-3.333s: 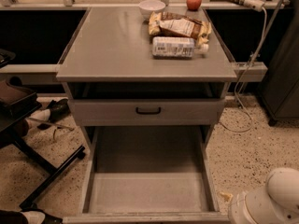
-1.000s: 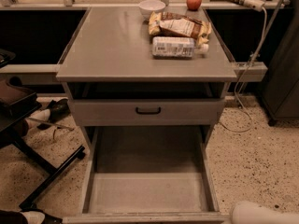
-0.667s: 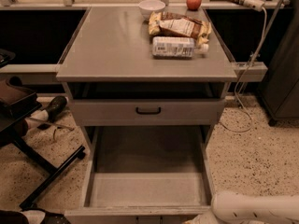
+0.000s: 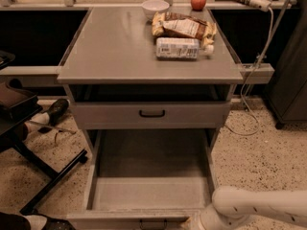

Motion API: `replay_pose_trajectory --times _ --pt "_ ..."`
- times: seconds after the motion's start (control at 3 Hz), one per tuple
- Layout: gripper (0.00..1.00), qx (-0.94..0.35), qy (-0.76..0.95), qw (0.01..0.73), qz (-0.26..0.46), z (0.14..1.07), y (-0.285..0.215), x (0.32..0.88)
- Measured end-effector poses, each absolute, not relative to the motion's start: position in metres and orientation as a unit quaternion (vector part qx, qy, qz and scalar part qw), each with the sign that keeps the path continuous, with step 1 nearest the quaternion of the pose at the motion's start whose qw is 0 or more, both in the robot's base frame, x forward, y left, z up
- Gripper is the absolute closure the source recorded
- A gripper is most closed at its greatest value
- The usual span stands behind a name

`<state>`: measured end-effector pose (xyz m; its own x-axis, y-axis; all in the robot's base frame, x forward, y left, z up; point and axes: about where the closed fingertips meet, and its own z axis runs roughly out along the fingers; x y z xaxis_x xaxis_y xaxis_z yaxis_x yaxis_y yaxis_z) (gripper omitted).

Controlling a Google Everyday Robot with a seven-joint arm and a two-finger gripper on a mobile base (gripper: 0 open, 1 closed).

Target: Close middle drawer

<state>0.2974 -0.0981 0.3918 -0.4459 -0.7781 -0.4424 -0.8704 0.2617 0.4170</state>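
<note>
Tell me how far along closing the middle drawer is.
Done: a slight push in; the middle drawer is pulled far out, its tray bare. In hand: the end effector sits low at the drawer's front panel, right of its handle, on the arm reaching in from the right. Left: most of the push, until the front lines up under the upper drawer front.

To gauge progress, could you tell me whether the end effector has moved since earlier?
Yes. The end effector has moved left, from the floor at lower right to the right end of the middle drawer's front.
</note>
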Motion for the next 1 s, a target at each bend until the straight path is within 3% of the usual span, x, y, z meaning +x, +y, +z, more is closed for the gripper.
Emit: replay_pose_trajectory --times 0.33,1.0 --pt "0.0 -0.528 0.784 0.077 0.316 0.393 -0.09 0.311" --pt "0.0 -0.537 0.777 0.121 0.305 0.409 -0.07 0.398"
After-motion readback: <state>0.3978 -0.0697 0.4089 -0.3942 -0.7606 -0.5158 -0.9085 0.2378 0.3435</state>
